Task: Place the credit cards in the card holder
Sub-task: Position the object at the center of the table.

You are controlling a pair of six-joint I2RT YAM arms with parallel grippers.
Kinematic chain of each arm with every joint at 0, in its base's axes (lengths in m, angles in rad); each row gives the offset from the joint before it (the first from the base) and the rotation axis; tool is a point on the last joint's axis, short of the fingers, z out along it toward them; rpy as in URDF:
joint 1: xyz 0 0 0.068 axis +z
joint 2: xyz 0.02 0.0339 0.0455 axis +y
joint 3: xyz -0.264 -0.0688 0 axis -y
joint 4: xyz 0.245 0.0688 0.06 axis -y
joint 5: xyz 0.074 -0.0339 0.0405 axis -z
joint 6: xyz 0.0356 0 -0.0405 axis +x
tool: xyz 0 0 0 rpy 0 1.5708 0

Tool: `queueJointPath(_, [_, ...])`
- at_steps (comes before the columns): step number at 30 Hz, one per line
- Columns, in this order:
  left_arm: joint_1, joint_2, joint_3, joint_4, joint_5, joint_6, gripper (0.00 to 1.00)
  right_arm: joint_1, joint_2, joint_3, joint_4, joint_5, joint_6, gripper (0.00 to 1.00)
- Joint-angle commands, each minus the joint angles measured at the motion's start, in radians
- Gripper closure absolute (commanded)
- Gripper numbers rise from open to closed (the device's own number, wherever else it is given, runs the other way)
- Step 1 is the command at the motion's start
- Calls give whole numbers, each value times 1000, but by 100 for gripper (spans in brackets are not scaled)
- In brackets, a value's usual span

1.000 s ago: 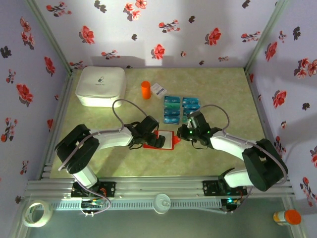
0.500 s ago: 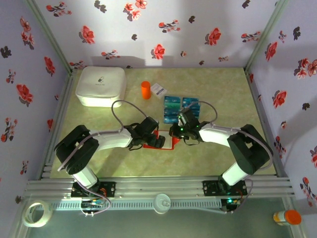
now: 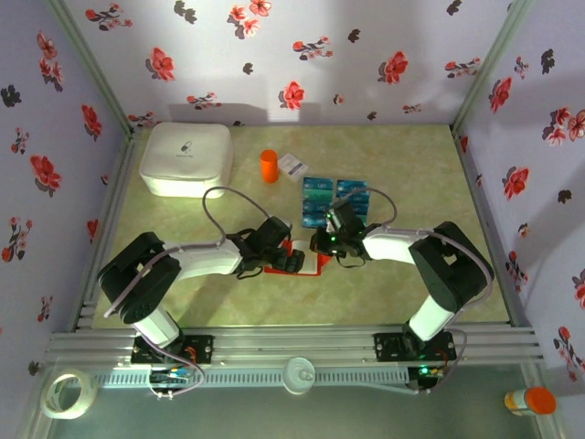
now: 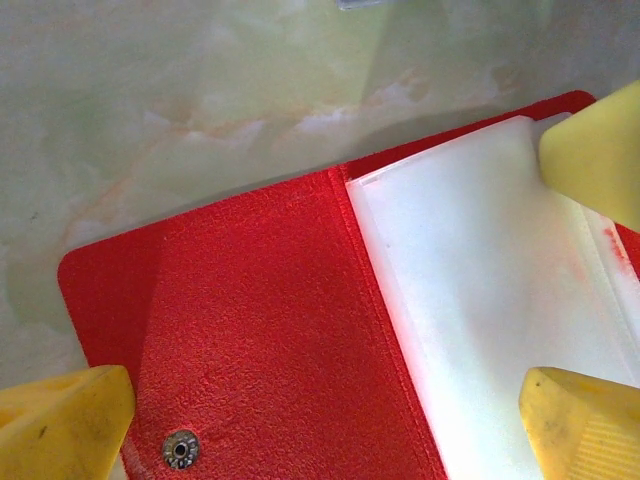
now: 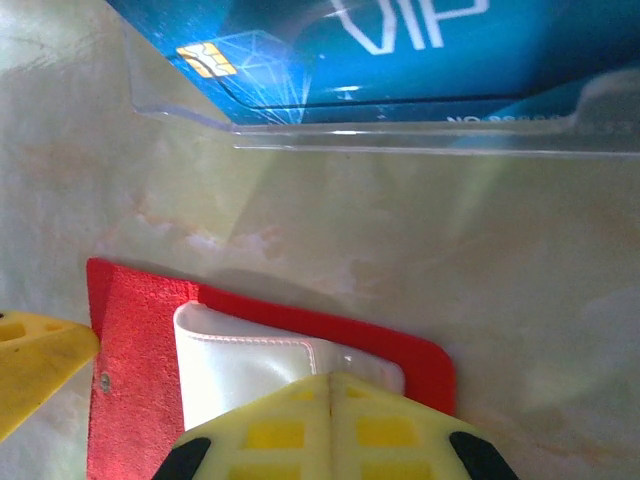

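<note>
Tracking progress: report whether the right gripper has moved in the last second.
Yes. Against the credit cards, the right gripper shifted left, onto the card holder's right edge.

The flat red folding card holder [image 3: 309,262] lies open mid-table [image 3: 411,293], with the blue and teal plastic credit cards [image 3: 334,199] in rows just behind it. Behind the cards to the left lies a white printed paper card [image 3: 292,164]. The orange cylinder [image 3: 269,165] stands just left of that, and the big white rounded box [image 3: 186,157] sits further left.

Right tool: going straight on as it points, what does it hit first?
Likely the card holder: the shut right tool points onto its white pocket, apparently at contact. Past it: bare table, then a blue credit card.
</note>
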Motion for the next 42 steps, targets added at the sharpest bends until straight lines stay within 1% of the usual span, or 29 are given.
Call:
queueJointPath(1, [-3,-8,-31,13,5,-28,0,12,38,3,10,-15,8,97])
queueJointPath(16, [0,-36,-63,69,22,-48,0,35,27,14,35,-37,41,98])
queueJointPath(23, [6,-46,-78,76,23,-54,0,22,-76,39,-83,52,-15,98])
queueJointPath(26, [6,-43,-80,78,24,-55,0,18,-96,59,-123,62,-40,98])
queueJointPath(35, [9,-40,-86,87,21,-54,0,17,-11,106,-127,8,-62,99])
queueJointPath(42, [10,-39,-82,89,23,-55,0,19,34,77,-85,-5,-47,99])
